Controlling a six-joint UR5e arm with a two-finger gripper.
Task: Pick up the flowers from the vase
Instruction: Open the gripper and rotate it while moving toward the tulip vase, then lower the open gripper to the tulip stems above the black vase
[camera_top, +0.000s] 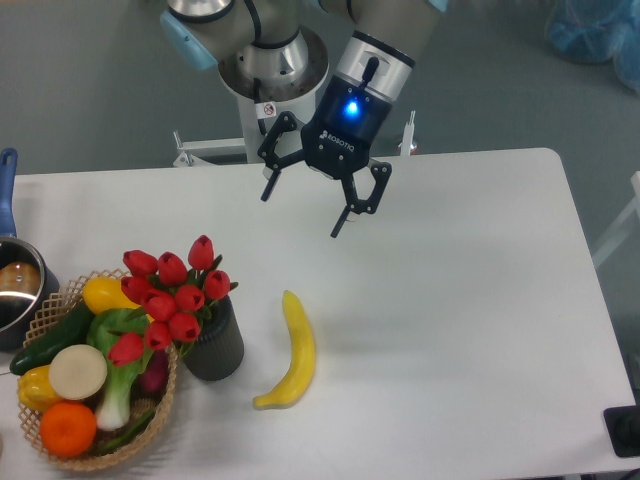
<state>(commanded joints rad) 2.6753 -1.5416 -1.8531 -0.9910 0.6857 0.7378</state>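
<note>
The flowers (170, 295), a bunch of red tulip buds with green leaves, stand in the vase (215, 345), a small dark ribbed cylinder at the left of the table, right beside the wicker basket. My gripper (303, 213) hangs above the table's middle back, up and to the right of the flowers and well apart from them. Its two black fingers are spread wide and hold nothing.
A wicker basket (160, 425) holds vegetables, an orange and a white round thing at the front left. A yellow banana (292, 352) lies just right of the vase. A metal pot (15, 290) with a blue handle sits at the left edge.
</note>
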